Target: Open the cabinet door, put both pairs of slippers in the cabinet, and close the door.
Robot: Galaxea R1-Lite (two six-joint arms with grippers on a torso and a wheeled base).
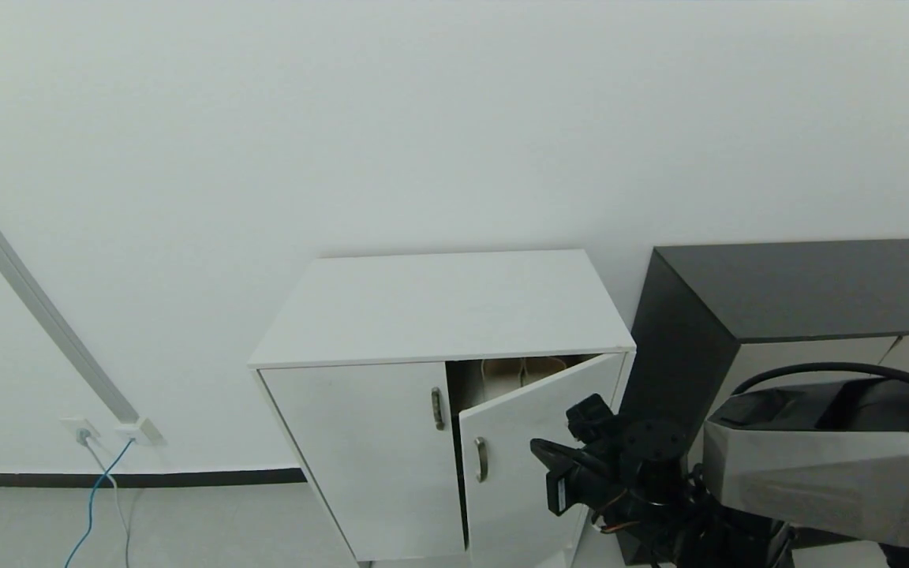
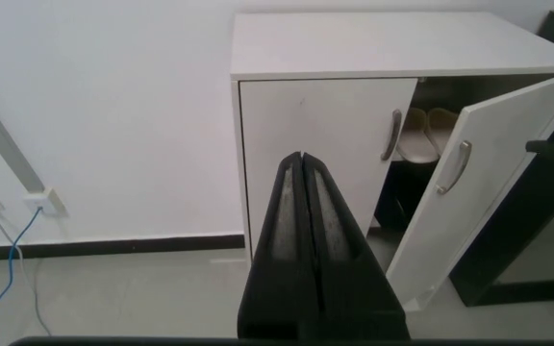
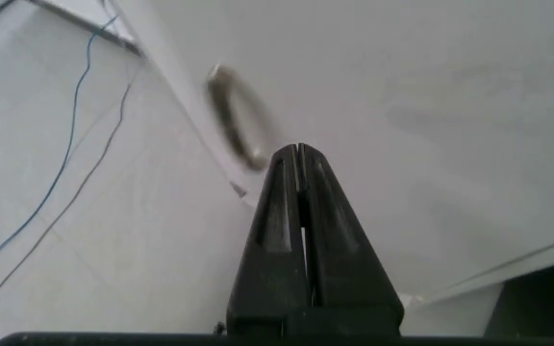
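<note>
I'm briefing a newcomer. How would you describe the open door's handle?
Start at the white cabinet beside the dark unit. Its right door stands ajar; the handle is the upright metal bar on it, like the one on the shut left door.

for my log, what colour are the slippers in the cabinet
Beige slippers, seen best in the left wrist view.

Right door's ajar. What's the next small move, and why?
Probably press the right door closed with the right hand: slippers sit inside, the door stands part open, and the shut hand faces its outer side beside the handle.
</note>
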